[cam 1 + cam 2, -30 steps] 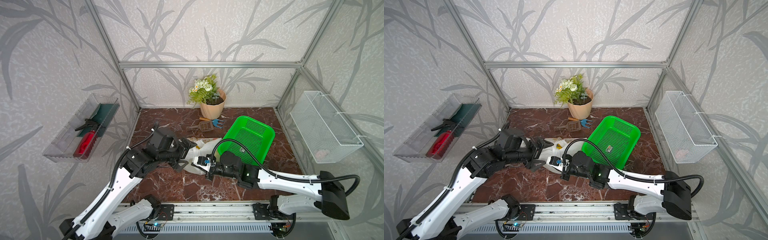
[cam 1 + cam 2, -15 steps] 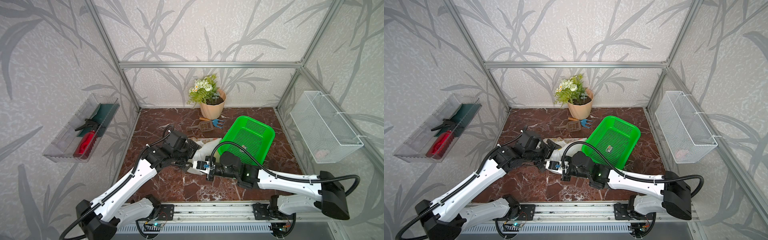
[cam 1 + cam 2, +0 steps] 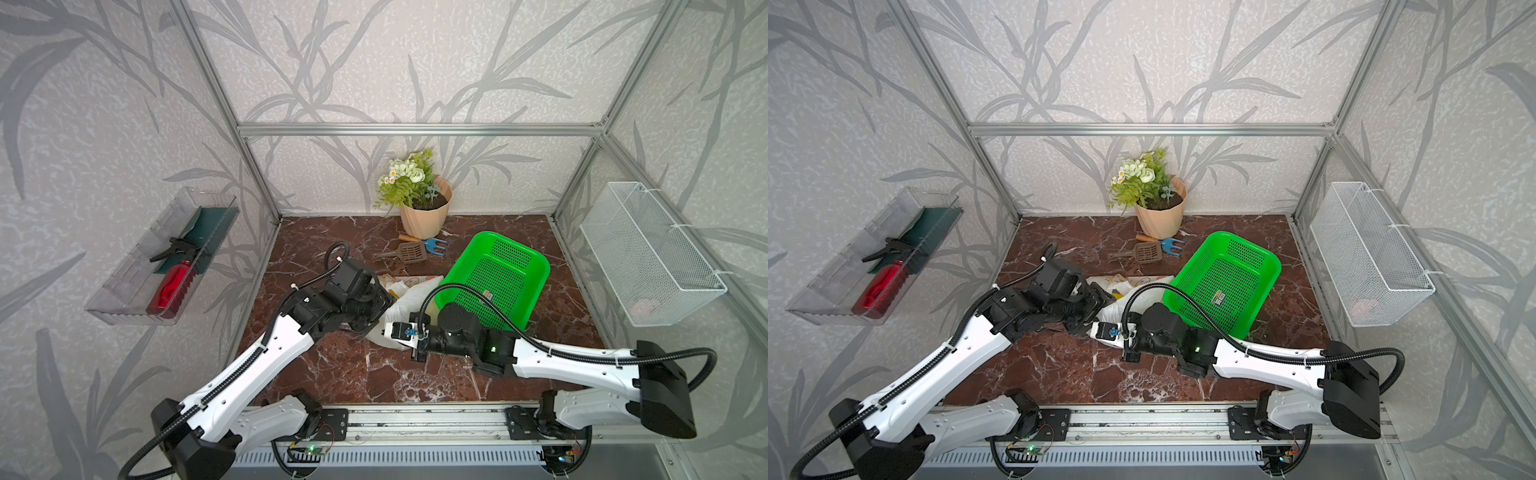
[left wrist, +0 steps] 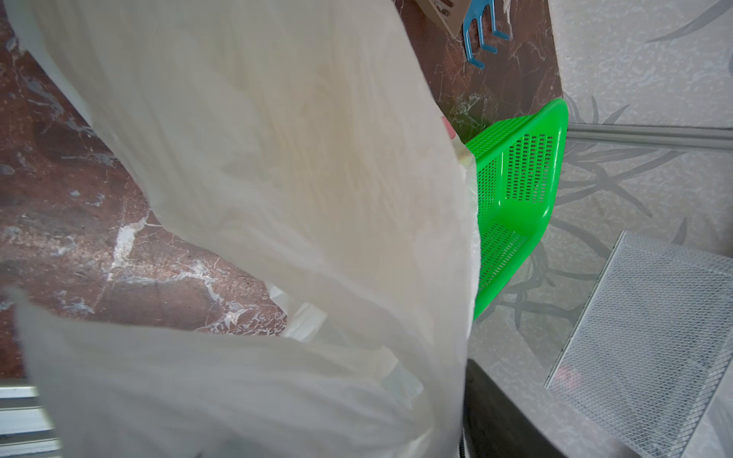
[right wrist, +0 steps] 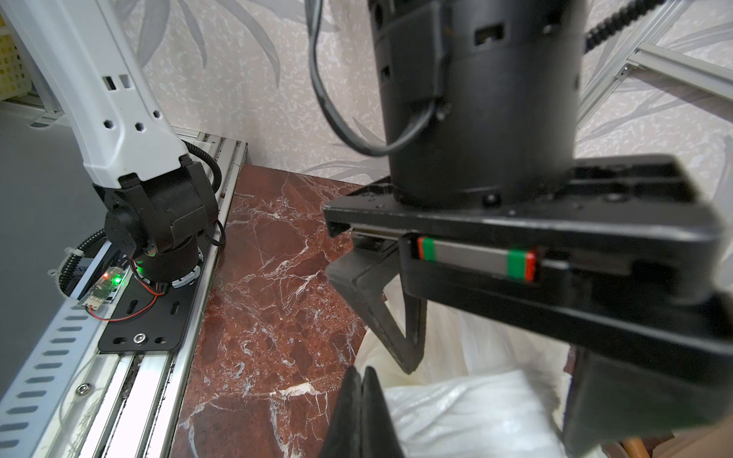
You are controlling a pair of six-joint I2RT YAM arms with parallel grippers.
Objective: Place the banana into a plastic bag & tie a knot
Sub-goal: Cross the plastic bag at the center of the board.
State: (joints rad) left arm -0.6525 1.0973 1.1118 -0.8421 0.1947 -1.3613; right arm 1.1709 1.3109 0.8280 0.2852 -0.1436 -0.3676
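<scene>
Right wrist view serves me best: my right hand [image 5: 361, 380] has its fingers pressed together at the edge of the thin white semi-see-through plastic bag [image 5: 476, 416]; whether it pinches film, I cannot tell. My left hand [image 5: 496, 380] stands over the bag, fingers apart with film between them. The bag lies crumpled on the red marble tabletop [image 3: 353, 374], just beside the green perforated plastic basket [image 3: 498, 274]. I see no knot and no banana. I judge this handle-gathering; next, the left hand must close on one strip.
</scene>
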